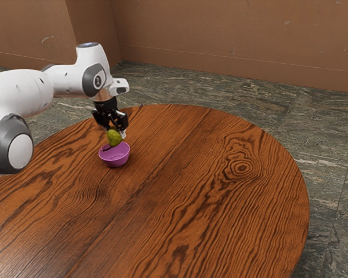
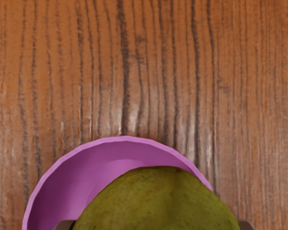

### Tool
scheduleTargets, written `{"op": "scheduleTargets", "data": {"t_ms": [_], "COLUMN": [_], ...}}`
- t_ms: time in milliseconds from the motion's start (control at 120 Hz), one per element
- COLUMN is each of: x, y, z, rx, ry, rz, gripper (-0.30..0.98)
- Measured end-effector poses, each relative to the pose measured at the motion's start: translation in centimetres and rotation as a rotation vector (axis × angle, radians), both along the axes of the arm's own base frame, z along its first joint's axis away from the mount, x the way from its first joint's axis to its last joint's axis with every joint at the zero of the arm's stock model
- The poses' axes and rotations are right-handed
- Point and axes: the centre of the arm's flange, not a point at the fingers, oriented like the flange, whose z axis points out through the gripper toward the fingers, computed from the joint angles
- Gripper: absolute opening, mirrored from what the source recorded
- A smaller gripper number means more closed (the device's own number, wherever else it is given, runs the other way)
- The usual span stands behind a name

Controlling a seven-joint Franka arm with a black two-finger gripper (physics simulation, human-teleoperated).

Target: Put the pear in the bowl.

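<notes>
The hand has both fingers closed on the pear, over the bowl near the exterior view's upper-left edge of the worktop; probably firm, light, bruisable and slightly slick, it wants a gentle mid-body hold.

Glossy, dark-grained wooden table

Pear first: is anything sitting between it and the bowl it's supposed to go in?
Nothing visible is in the way. The pear is held between the jaws of the gripper, just above the bowl, and the wrist view shows the bowl's open inside beyond it with nothing lying there.
</notes>
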Motion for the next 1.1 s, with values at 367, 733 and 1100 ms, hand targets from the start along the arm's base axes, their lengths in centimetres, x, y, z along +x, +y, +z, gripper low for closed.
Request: {"op": "scheduleTargets", "data": {"t_ms": [367, 733, 1100], "x": [-0.1, -2.2, -20.0], "y": [-0.2, -14.6, -20.1], "z": [-0.1, 14.0, 26.2], "rx": [-0.020, -0.055, 0.014], "ry": [0.007, -0.065, -0.045], "rz": [-0.025, -0.242, -0.283], "gripper": [0.61, 0.67, 0.68]}}
